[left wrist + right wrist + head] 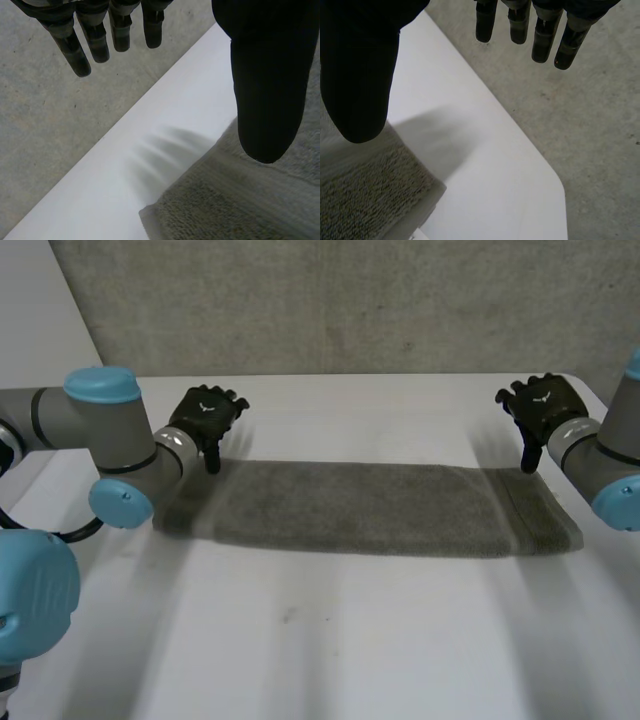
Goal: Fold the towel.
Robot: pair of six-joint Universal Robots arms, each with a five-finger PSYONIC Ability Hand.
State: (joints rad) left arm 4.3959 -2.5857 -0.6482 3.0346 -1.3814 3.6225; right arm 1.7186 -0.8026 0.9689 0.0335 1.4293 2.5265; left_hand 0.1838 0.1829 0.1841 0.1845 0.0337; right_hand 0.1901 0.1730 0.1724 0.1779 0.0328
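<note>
The towel (370,508) lies flat across the table (330,640) near its far edge, and the left hand (205,415) and right hand (545,405) hang open over its far corners, holding nothing, ready to grab them.

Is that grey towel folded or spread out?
Folded: the grey terry towel lies flat in one long strip on the white table.

A white table (340,640) is seen across the lower part of the frame. A grey towel (370,508) is laid flat across the frame's middle, apparently folded into a long strip.
</note>
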